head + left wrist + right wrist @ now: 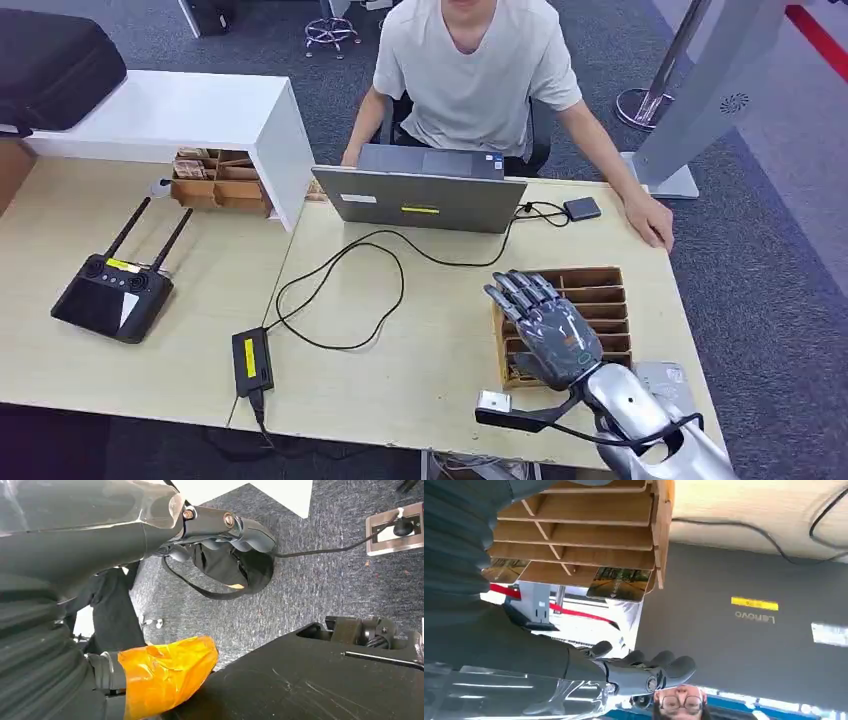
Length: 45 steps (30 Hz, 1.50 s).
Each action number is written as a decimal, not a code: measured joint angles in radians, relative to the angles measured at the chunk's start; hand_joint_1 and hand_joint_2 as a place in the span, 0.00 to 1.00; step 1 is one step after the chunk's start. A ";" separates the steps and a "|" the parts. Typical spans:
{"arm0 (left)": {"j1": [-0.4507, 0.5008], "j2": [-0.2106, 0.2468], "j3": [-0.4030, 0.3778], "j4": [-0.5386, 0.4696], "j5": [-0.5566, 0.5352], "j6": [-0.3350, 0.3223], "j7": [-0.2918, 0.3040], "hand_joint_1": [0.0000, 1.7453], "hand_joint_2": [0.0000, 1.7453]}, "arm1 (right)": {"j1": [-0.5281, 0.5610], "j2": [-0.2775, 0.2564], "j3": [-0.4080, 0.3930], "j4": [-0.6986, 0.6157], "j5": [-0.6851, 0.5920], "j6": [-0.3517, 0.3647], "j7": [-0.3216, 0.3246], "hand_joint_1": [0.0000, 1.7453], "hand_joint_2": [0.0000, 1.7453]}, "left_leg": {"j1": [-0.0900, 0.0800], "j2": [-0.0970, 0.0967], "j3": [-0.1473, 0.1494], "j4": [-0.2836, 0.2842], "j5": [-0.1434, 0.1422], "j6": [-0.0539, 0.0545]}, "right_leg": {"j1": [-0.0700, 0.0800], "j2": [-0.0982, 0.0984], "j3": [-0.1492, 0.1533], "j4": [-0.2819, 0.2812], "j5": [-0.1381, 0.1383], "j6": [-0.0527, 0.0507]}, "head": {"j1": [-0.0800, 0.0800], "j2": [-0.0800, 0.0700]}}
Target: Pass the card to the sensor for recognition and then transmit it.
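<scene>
- Hovering over the wooden card rack near the bench edge, the right hand holds nothing, fingers spread wide.
- A card sits in the rack's end slot.
- Step in hand, as judged: reaching to pick the card.
- Next move calls for lowering and pinching it.
- Left hand hangs over the floor; its fingers' state cannot be told.
</scene>
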 joint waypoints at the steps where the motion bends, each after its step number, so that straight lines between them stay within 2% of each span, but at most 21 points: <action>1: 0.000 0.000 0.000 0.000 0.000 0.000 0.000 0.00 1.00 | 0.000 0.000 0.000 0.000 0.000 -0.005 0.000 0.00 1.00 | 0.000 0.000 0.000 0.000 0.000 0.000 | 0.000 0.000 0.000 0.000 0.000 0.000 | 0.000 0.000; 6: 0.000 0.000 0.000 0.000 0.000 0.000 0.000 0.00 1.00 | 0.000 0.000 0.000 0.000 0.001 -0.010 0.000 0.00 1.00 | 0.000 0.000 0.000 0.000 0.000 0.000 | 0.000 0.000 0.000 0.000 0.000 0.000 | 0.000 0.000; 8: 0.000 0.000 0.000 0.000 0.000 0.000 0.000 0.00 1.00 | 0.000 0.006 0.000 0.002 0.017 -0.066 0.004 0.00 1.00 | 0.000 0.000 0.000 0.000 0.000 0.000 | 0.000 0.000 0.000 0.000 0.000 0.000 | 0.000 0.000; 9: 0.000 0.000 0.000 0.000 0.000 0.000 0.000 0.00 1.00 | 0.003 0.023 -0.002 0.005 0.055 -0.147 0.015 0.00 1.00 | 0.000 0.000 0.000 0.000 0.000 0.000 | 0.000 0.000 0.000 0.000 0.000 0.000 | 0.000 0.000; 10: 0.000 0.000 0.000 0.000 -0.004 0.000 0.000 0.00 1.00 | 0.000 0.052 -0.004 0.018 0.084 -0.164 0.025 0.00 1.00 | 0.000 0.000 0.000 0.000 0.000 0.000 | 0.000 0.000 0.000 0.000 0.000 0.000 | 0.000 0.000; 17: 0.000 0.000 0.000 0.000 -0.017 0.000 -0.005 0.00 1.00 | -0.035 0.098 -0.003 0.055 0.098 -0.179 0.006 0.00 1.00 | 0.000 0.001 0.000 0.000 0.000 0.000 | 0.000 0.001 0.000 0.000 0.001 -0.001 | 0.000 0.000; 24: 0.000 0.000 0.000 0.000 -0.024 0.000 -0.011 0.00 1.00 | -0.103 0.147 0.016 0.088 0.105 -0.176 -0.001 0.00 1.00 | 0.000 0.001 0.000 0.000 0.001 -0.001 | 0.000 0.001 0.000 0.000 0.001 -0.001 | 0.000 0.000; 29: 0.000 0.000 0.000 0.000 -0.024 0.000 -0.011 0.00 1.00 | -0.116 0.159 0.027 0.100 0.101 -0.173 -0.002 0.00 1.00 | 0.000 0.001 0.000 0.000 0.001 -0.001 | 0.000 0.001 0.000 0.000 0.001 -0.001 | 0.000 0.000; 45: 0.000 0.000 0.000 0.000 -0.031 0.000 -0.019 0.00 1.00 | -0.215 0.209 0.106 0.182 0.100 -0.100 -0.002 0.00 1.00 | 0.000 0.001 0.000 0.000 0.001 -0.001 | 0.000 0.001 0.000 0.001 0.001 -0.001 | 0.000 0.000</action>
